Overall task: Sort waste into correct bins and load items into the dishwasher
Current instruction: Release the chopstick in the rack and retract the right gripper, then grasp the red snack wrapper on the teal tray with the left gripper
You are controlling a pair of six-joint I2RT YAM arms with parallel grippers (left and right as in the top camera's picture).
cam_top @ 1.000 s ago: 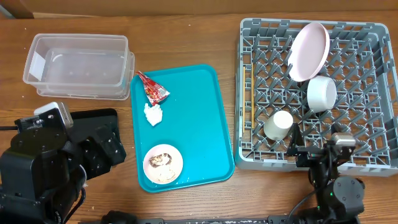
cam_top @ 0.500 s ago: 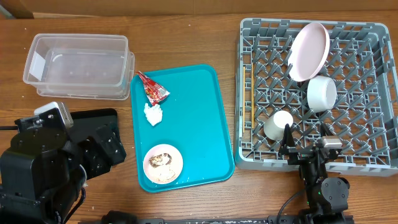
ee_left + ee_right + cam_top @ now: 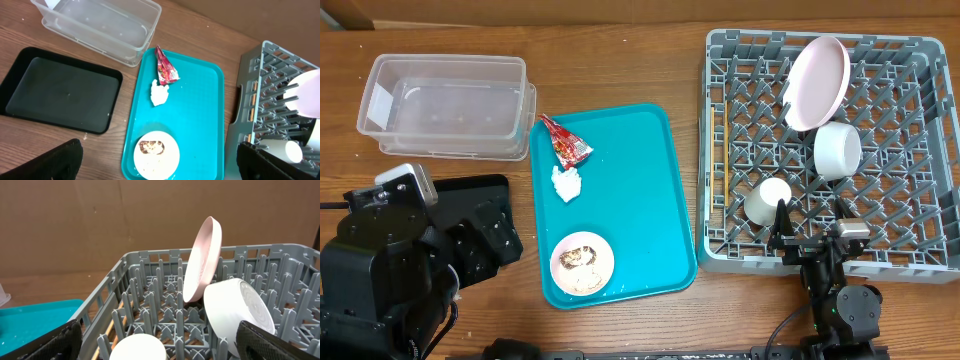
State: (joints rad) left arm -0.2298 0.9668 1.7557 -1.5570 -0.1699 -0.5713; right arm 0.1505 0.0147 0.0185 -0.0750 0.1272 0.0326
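Observation:
The red wrapper (image 3: 565,140) (image 3: 165,67) and white tissue wad (image 3: 566,183) (image 3: 159,93) lie on the teal tray (image 3: 650,190). A small bowl with rice and brown scraps (image 3: 582,263) (image 3: 156,155) sits at the tray's near end. The pink plate (image 3: 817,82) (image 3: 202,260), white bowl (image 3: 837,150) (image 3: 235,307) and white cup (image 3: 768,200) (image 3: 137,347) stand in the grey dish rack (image 3: 920,140) (image 3: 150,280). My left gripper (image 3: 160,167) is open and empty, high above the black tray. My right gripper (image 3: 810,222) (image 3: 165,342) is open and empty at the rack's front edge, near the cup. Chopsticks lie along the rack's left side.
The clear tub (image 3: 445,105) (image 3: 100,25) stands at the back left. The black tray (image 3: 470,195) (image 3: 60,90) lies in front of it, partly hidden under my left arm (image 3: 380,270) in the overhead view.
My right gripper has shifted a little to the left along the rack's front edge, then stayed still. Nothing else has moved.

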